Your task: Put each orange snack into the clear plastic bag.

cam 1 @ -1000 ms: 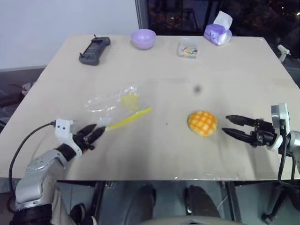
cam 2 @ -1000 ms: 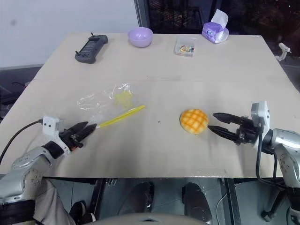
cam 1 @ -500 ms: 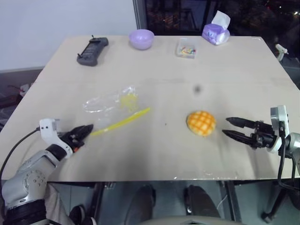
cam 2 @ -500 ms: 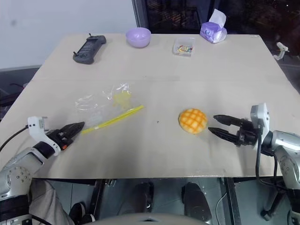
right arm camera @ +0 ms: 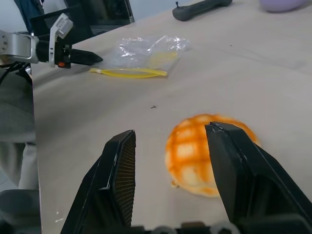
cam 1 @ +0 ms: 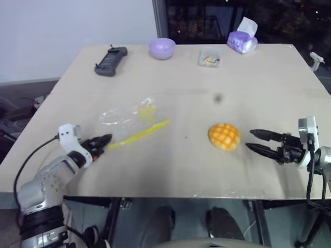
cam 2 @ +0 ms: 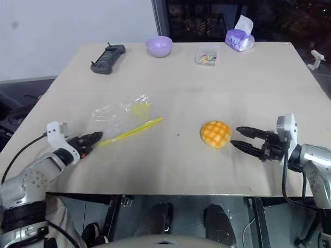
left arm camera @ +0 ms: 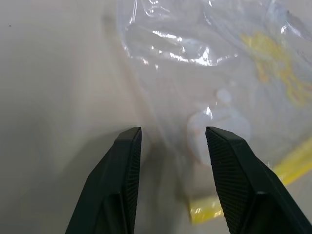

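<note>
Right now the orange snack (cam 1: 224, 136) sits on the table (cam 1: 207, 170) a little right of centre in the head view, dome up, grid pattern showing. Just to its right in the frame, the right gripper (cam 1: 250, 140) points at it with both black fingers spread apart and nothing between them; there is a small gap between the fingertips and the bun. In the right wrist view the snack (right arm camera: 207, 153) lies between and just beyond the two spread fingers (right arm camera: 119, 170).

Over in the left-centre of the frame, the clear plastic bag (cam 1: 129, 114) lies flat and crinkled, its yellow seal strip (cam 1: 139, 133) running diagonally along the lower edge. The left gripper (cam 1: 106, 139) is at the strip's lower-left end, very close to it. The left wrist view shows its fingers (left arm camera: 122, 170) standing apart, with the bag's corner (left arm camera: 214, 136) between and just past them, not pinched.

Along the top of the frame stand a black controller (cam 1: 110, 53), a lilac bowl (cam 1: 162, 47), a small clear box (cam 1: 209, 57) and a purple tissue pack (cam 1: 241, 40)
</note>
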You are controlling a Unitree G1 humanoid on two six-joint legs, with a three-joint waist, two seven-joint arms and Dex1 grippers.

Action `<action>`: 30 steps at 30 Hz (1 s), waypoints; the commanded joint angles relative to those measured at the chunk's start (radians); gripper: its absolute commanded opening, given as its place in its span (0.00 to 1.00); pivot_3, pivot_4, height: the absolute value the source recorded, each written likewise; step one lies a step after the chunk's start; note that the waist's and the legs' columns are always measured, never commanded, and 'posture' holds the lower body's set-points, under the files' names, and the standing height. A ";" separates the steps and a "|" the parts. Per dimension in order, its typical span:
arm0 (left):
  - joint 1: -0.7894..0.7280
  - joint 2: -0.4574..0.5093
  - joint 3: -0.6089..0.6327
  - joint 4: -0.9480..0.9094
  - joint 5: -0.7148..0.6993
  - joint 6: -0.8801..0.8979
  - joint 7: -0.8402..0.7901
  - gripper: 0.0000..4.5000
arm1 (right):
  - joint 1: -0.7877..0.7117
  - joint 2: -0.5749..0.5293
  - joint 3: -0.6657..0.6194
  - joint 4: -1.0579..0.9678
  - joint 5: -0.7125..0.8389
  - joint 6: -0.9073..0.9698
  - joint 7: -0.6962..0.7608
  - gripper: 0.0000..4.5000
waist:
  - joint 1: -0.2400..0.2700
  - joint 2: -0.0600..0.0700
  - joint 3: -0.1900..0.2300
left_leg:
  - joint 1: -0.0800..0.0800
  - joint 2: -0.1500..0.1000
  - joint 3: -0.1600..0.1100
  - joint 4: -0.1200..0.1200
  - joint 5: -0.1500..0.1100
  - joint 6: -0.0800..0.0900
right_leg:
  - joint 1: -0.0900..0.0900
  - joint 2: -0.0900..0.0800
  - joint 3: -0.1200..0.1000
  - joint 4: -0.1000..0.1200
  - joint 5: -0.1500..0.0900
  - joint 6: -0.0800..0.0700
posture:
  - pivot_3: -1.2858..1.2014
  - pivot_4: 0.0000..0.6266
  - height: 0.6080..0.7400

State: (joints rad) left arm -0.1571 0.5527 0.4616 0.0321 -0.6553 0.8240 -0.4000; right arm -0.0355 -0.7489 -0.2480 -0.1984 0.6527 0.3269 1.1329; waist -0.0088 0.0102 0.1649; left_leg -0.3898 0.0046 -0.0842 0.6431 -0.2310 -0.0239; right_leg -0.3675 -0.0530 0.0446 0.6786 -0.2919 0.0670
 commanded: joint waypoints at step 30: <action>-0.149 -0.345 0.027 -0.094 -0.431 0.305 0.058 0.01 | -0.226 0.187 0.360 -0.031 -0.384 -0.140 -0.258 0.56 | 0.002 -0.012 0.007 | -0.009 -0.001 -0.004 -0.001 0.000 0.000 | -0.003 -0.001 -0.004 -0.006 0.000 0.000 | 0.52 0.24 1.00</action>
State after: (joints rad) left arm -0.2929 0.2118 0.4824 -0.0244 -1.0310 1.1149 -0.3484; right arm -0.2356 -0.5713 0.0707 -0.2454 0.3560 0.2551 0.9165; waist -0.0067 -0.0022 0.1715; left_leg -0.3988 0.0033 -0.0886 0.6426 -0.2308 -0.0244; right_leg -0.3711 -0.0545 0.0402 0.6723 -0.2918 0.0673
